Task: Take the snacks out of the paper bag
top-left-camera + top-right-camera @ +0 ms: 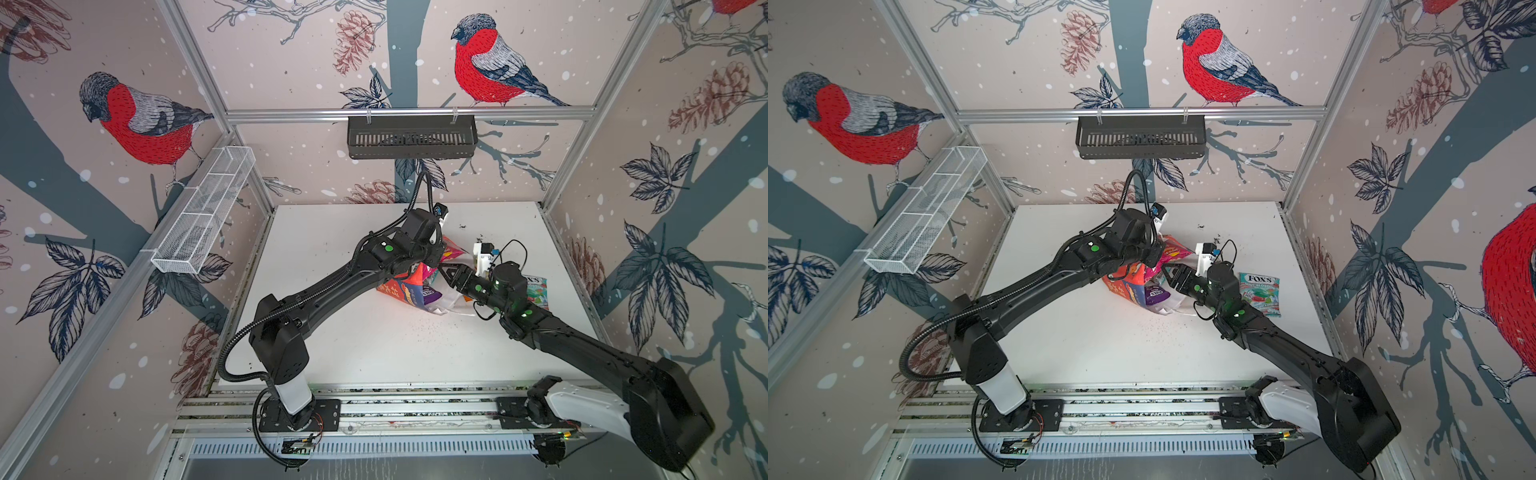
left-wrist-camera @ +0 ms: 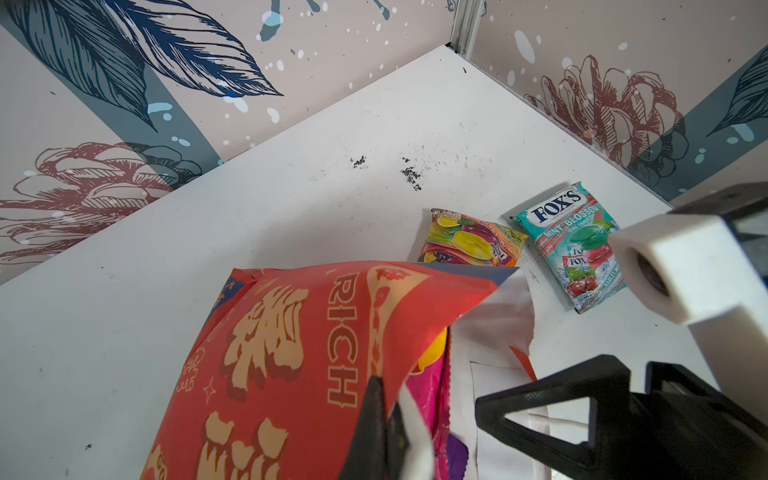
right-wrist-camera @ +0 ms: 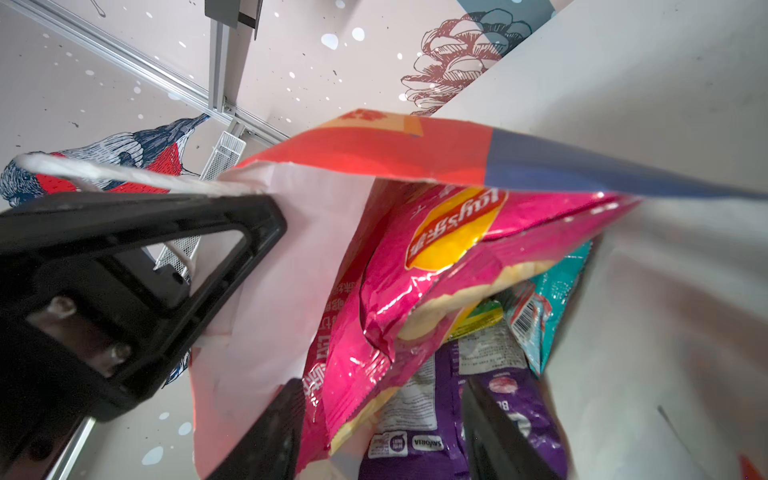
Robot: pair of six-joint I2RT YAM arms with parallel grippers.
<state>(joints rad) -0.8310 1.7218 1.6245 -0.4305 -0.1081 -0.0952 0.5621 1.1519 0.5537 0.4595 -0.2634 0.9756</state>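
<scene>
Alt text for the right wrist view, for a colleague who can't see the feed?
Looking into the mouth of the red paper gift bag: a glossy pink chip bag lies foremost, with a purple pouch and a teal pack deeper in. The right gripper is open at the mouth; the left gripper pinches the bag's rim.

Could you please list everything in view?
paper bag: one, red, centre
chip bag: one, pink, inside bag
purple pack: one, purple, inside bag
teal pack: one, teal, inside bag
green pack: one, green, inside bag
FOX'S pack: one, teal, on table
orange pack: one, orange, beside FOX'S pack
black basket: one, black, back rail
mesh basket: one, white, left wall
table: one, white, underneath
left pincer: one, black, gripping bag rim
right pincer: one, black, open at bag mouth
</scene>
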